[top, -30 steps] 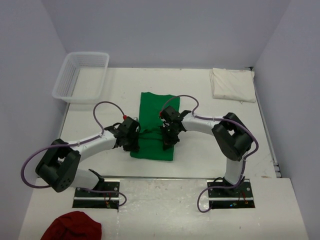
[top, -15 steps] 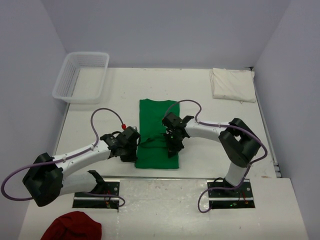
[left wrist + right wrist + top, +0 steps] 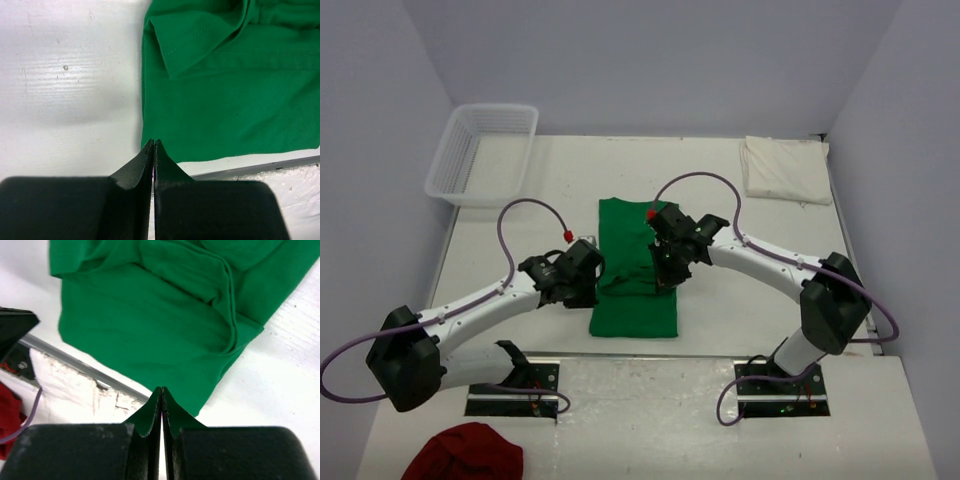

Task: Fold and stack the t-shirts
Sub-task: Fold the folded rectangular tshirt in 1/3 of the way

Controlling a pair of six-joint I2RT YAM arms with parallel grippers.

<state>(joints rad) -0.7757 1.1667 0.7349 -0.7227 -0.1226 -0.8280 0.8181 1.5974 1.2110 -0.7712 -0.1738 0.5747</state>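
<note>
Green t-shirt, soft and creased, lies folded into a narrow rectangle.

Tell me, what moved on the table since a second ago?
The green t-shirt slid toward the near edge of the table as both arms drew back. Then the right pincer lifted up off the shirt, and the left pincer rose too. Both are shut, seemingly gripping nothing. The cream t-shirt, basket and red cloth stayed put.
</note>
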